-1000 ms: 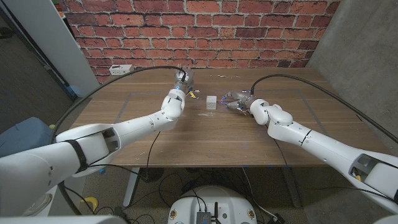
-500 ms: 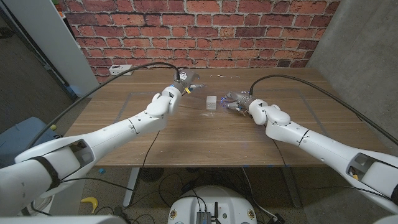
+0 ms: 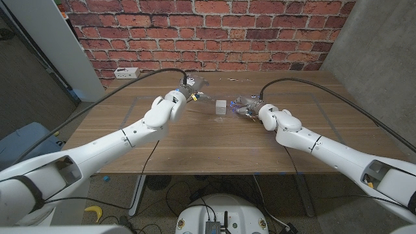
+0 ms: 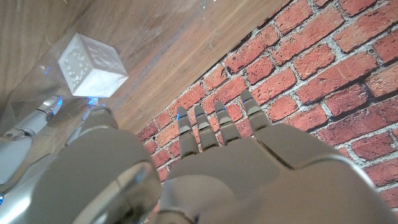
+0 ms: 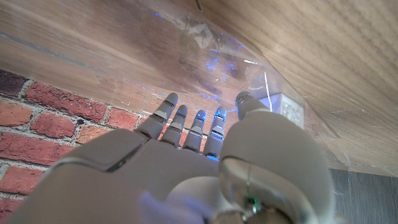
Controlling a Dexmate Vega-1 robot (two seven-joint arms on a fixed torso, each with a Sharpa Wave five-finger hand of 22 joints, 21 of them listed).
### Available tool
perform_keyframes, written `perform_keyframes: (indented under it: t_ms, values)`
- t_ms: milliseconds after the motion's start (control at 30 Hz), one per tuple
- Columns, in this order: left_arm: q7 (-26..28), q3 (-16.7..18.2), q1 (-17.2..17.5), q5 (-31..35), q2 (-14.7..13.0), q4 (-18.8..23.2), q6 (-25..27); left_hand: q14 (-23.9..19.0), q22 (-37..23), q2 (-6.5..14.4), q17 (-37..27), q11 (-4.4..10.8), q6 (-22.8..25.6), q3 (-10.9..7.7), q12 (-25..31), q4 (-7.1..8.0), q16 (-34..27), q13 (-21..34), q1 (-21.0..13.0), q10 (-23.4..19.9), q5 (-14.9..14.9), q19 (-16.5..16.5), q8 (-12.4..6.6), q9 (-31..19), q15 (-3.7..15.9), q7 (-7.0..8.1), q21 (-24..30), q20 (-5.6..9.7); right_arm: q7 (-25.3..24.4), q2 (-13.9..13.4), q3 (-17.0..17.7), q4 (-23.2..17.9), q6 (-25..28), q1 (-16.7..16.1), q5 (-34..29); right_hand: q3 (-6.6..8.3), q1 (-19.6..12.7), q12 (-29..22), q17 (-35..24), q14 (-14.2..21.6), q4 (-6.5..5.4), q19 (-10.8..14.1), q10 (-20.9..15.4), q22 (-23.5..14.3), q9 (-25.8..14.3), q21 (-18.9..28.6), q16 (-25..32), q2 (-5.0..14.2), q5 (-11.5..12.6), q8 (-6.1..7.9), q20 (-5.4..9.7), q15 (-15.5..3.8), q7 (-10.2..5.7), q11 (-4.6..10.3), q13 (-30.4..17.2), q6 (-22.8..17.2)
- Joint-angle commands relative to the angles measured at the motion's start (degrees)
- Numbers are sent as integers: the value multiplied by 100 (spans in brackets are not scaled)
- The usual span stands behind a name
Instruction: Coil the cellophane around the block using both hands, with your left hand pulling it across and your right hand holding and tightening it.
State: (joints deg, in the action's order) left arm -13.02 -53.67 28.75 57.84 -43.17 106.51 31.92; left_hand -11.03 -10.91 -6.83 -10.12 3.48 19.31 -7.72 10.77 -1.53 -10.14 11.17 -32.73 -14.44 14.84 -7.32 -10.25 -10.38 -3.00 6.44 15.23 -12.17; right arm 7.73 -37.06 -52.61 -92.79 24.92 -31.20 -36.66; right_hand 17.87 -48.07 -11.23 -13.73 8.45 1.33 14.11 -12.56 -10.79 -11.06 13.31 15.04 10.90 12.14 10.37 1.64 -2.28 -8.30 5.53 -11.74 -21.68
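My right hand (image 3: 249, 105) is open by the cellophane (image 5: 211, 46) beside the block (image 3: 221, 107) mid-worktop (image 3: 195, 143), my left hand (image 3: 192, 88) is open above the table — I should grip the cellophane and pull across evenly, keeping tension.

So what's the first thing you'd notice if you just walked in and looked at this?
Two long white arms stretch over the wooden table and meet at a small white block in its middle. The left hand is lifted beside the block, with clear cellophane lying by it, and the right hand is close on the other side. Behind stands a red brick wall.
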Motion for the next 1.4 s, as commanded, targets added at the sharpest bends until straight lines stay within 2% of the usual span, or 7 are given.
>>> perform_keyframes:
  t_ms: [33,300,533,833,1167,1267,1400]
  values:
    - [-1782,207,193,1018,-150,464,-72,103,3,-46,-3,3,-138,5,-12,-88,20,-4,-149,108,58,105,22,-7,-31,20,-57,-15,76,-9,-43,-116,134,-7,-47,2,54,-4,-33,-27,-52,-5,24,-18,-13,-36,18,-6,-24,11,12,-670,-4,14,-13,54]
    - [-2278,308,349,1608,26,348,-210,227,3,-61,-1,-6,-583,15,-21,-248,-2,-11,-438,387,160,128,55,0,-77,64,-126,-13,83,-14,-60,-141,113,-10,-67,4,69,-6,-38,-32,-58,-11,30,-19,-14,-36,21,-5,-24,18,10,-670,4,8,-14,58]
    - [-2199,358,498,2069,245,17,-282,311,1,65,4,25,-1176,-35,2,-366,-23,-20,-716,614,255,128,79,8,-60,20,-184,-11,117,11,-71,-114,108,11,-59,10,73,-9,-39,-41,-55,-12,34,-20,-13,-34,21,-6,-23,26,12,-674,0,4,-14,60]
    - [-1514,478,636,2063,477,-445,-291,130,-4,188,10,122,-961,-95,108,-459,-84,-24,-958,434,304,-52,-75,9,25,-21,-152,-4,159,59,-101,-30,83,78,-54,25,76,-17,-41,-57,-47,-12,31,-21,-14,-30,20,-2,-20,37,18,-673,-1,3,-14,59]
    - [-1371,292,397,1849,696,-1059,-490,127,-8,249,12,116,-1061,-108,88,-478,-63,-25,-1031,490,310,-152,-28,10,42,-73,-135,-11,189,95,-126,41,75,144,-47,35,77,-21,-42,-60,-42,-10,32,-21,-14,-27,22,-1,-19,45,22,-667,19,7,-15,55]
    - [-1236,196,329,1828,760,-1248,-508,107,-11,420,6,157,-1055,-191,102,-483,-69,-25,-1126,457,313,-176,-35,11,49,-79,-137,-10,199,97,-125,46,78,150,-34,45,75,-27,-42,-55,-33,-2,27,-22,-14,-21,27,-4,-17,53,13,-664,34,-4,-14,46]
    - [-976,62,244,1788,848,-1521,-530,15,-12,833,14,217,-922,-445,144,-595,-78,-31,-1499,323,234,-238,-77,17,105,-92,-147,-9,197,85,-116,30,97,143,-25,58,80,-34,-42,-54,-22,11,23,-22,-13,-12,32,-9,-16,65,-13,-644,55,-23,-14,32]
